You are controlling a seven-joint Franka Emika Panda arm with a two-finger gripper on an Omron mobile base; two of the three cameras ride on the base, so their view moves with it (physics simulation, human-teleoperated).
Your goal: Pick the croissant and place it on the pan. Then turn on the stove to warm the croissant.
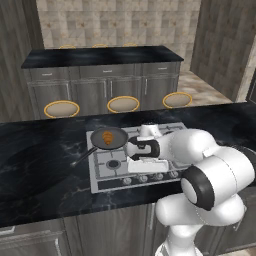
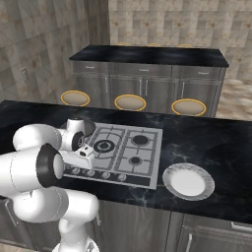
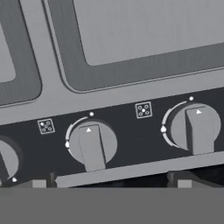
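The croissant (image 1: 107, 137) lies golden-brown inside the dark pan (image 1: 116, 142), which sits on the rear left burner of the stove (image 1: 101, 172); the pan's thin handle (image 1: 83, 157) reaches out to the left front. My gripper (image 2: 84, 156) hangs low over the stove's front knob row, pointing down at it. In the hand view the gripper (image 3: 109, 183) is open, its fingertips (image 3: 39, 183) spread wide just short of a round knob (image 3: 92, 146). A second knob (image 3: 197, 129) is to its right, a third (image 3: 6, 162) is cut off at the left.
A white round plate (image 2: 189, 181) rests on the dark counter right of the stove (image 2: 142, 157). Three round stools (image 1: 123, 104) stand behind the counter, before a dark island with cabinets (image 1: 105, 82). My own arm covers the stove's right half in the left base view.
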